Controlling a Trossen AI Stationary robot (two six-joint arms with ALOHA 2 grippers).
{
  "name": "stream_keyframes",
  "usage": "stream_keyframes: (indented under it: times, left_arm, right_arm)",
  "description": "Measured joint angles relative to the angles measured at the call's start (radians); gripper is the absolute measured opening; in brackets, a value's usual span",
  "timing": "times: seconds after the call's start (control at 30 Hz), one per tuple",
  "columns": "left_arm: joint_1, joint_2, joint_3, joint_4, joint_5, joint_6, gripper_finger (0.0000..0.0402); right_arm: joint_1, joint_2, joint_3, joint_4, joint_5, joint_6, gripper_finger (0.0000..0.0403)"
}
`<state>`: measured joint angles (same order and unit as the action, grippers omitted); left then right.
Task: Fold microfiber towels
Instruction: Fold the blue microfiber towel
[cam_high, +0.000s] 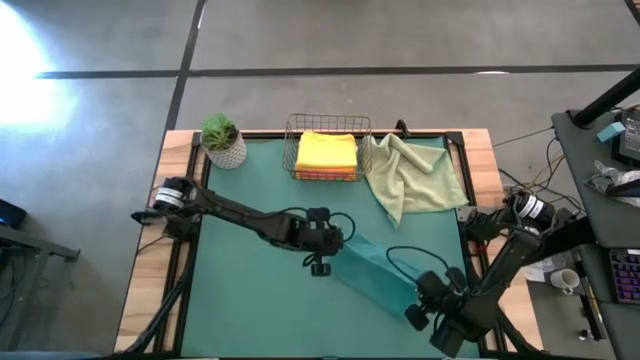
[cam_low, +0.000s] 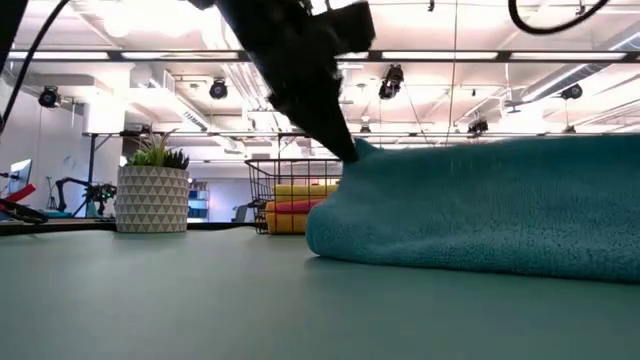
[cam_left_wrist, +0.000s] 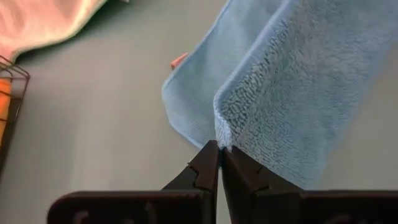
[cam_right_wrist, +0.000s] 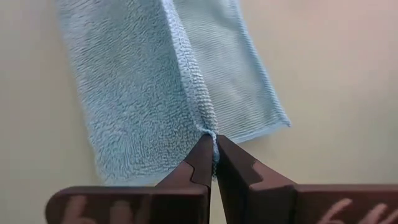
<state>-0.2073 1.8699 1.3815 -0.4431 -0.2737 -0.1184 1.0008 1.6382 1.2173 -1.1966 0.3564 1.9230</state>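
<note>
Teal towel (cam_high: 375, 272) folded, mid-mat; sage towel (cam_high: 415, 175) crumpled; yellow towel (cam_high: 326, 151) basketed, seemingly folded.

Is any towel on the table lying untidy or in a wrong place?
Yes. The pale green towel lies crumpled beside the wire basket, not folded like the yellow towel inside it. The teal towel is simply held at both ends by the two grippers.

1. My left arm (cam_high: 240, 215) is black, jointed, with a silver-ringed base motor.
2. Right arm (cam_high: 500, 265) matches; black cable loops off it.
3. Fingers (cam_left_wrist: 205, 171) look dark brown, angular, notched.
</note>
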Motion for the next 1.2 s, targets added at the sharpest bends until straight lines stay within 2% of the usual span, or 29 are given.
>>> stream_keyframes:
  times: [0.3, 0.47, 0.6, 0.7, 0.83, 1.07, 1.2]
  left_arm:
    - [0.027, 0.049, 0.0, 0.053, 0.001, 0.002, 0.0001]
    - [0.032, 0.053, 0.0, 0.067, 0.002, 0.007, 0.0001]
    - [0.032, 0.053, 0.0, 0.102, 0.002, 0.096, 0.0001]
    - [0.037, 0.053, 0.0, 0.111, 0.002, 0.101, 0.0006]
    - [0.045, 0.053, 0.0, 0.111, 0.002, 0.101, 0.0041]
    - [0.072, 0.039, 0.002, 0.1, -0.005, 0.098, 0.0133]
    - [0.074, -0.002, 0.04, 0.069, 0.093, 0.089, 0.0159]
  right_arm:
    - [0.0, 0.0, -0.099, 0.003, -0.013, 0.17, 0.0008]
    - [0.0, 0.0, -0.113, 0.01, -0.014, 0.171, 0.0009]
    - [0.0, 0.0, -0.124, 0.009, -0.016, 0.173, 0.0009]
    - [0.0, 0.0, -0.125, 0.009, -0.016, 0.183, 0.0021]
    - [0.0, -0.002, -0.125, 0.009, -0.016, 0.214, 0.0054]
    - [0.001, -0.035, -0.126, -0.003, -0.024, 0.206, 0.0117]
    - [0.005, -0.098, -0.126, -0.003, 0.012, 0.118, 0.0132]
